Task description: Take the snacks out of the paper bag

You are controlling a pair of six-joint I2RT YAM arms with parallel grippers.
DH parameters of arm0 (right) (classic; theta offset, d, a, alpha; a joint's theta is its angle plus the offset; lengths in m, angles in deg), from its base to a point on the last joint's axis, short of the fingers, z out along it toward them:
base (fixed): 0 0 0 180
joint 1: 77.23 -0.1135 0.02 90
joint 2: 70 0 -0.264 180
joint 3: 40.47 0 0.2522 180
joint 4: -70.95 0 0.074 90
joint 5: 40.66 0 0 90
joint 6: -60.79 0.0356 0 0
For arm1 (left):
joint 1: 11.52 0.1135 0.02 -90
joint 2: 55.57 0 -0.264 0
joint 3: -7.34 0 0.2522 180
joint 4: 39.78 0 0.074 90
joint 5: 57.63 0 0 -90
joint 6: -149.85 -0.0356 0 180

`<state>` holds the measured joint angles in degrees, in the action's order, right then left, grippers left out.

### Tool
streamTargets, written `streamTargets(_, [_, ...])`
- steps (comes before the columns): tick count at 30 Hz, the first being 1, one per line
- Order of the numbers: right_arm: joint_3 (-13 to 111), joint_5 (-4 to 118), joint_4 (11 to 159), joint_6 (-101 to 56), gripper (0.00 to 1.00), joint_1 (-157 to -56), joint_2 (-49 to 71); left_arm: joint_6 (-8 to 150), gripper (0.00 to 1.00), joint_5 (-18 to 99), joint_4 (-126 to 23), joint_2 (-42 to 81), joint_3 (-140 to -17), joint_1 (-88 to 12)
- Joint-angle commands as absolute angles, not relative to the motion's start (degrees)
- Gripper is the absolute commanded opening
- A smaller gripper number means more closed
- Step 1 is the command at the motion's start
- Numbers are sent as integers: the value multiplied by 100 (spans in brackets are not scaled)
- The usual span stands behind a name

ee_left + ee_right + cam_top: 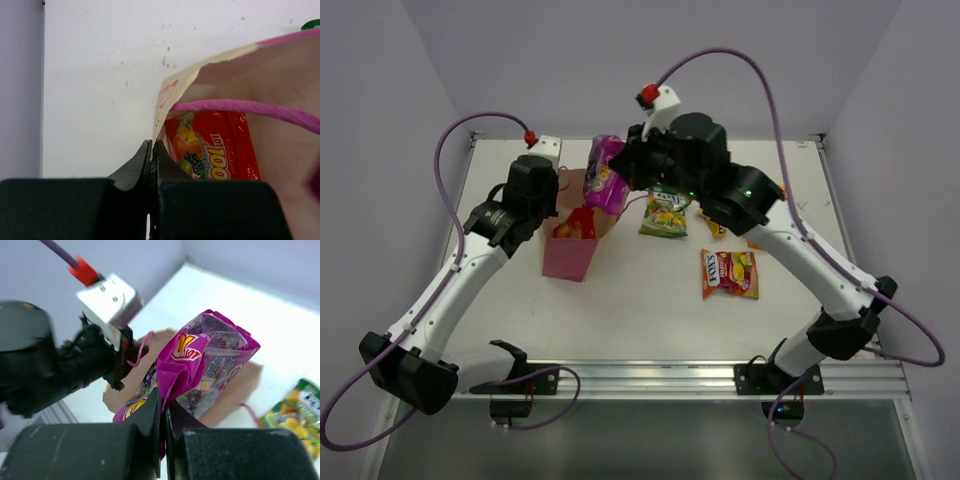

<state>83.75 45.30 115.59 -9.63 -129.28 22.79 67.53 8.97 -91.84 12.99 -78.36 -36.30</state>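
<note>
Right gripper (162,401) clamped on purple packet (205,360), long axis upright, above bag (566,262) far-right side; bag rim pinched by left gripper (151,150).

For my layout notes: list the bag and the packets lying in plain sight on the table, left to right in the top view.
paper bag → green packet → red-yellow packet. Left out: the magenta packet, which overlaps the bag.
</note>
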Motion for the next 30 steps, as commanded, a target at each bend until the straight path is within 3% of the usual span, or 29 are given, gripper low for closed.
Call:
streamTargets(1, [8556,4257,10905,-1435,0,-12654,790,6521,0,504,-8580,1351,-8138,-3534])
streamTargets(9, [5393,3800,11011,-760,0,-12601,-776,6266,0,574,-8228,1606,-8455,-3516])
streamTargets(13, [3645,4150,10653,4,0,-12601,-1155,6021,0,635,-8105,1624,-8551,-3516])
streamTargets(21, [2639,4608,9668,357,1,-12601,-392,5581,0,987,-8219,1449,-8499,-3516])
streamTargets(23, [2646,4556,9736,358,21,-12601,-14,5414,0,1101,-8210,1396,-8386,-3516])
streamTargets(24, [2917,4547,10094,349,40,-12601,74,5353,0,1171,-8219,1361,-8359,-3516])
streamTargets(25, [3085,4503,10236,210,47,-12610,144,5326,0,1198,-8254,1352,-8324,-3516])
streamTargets(26, [3243,4494,10394,147,64,-12618,102,5300,0,1215,-8263,1334,-8297,-3516])
streamTargets(29, [4147,4144,11063,-160,86,-12618,-179,5229,0,1260,-8281,1290,-8200,-3516])
streamTargets(30, [4715,3934,11369,-274,89,-12618,-215,5229,0,1277,-8281,1299,-8192,-3516])
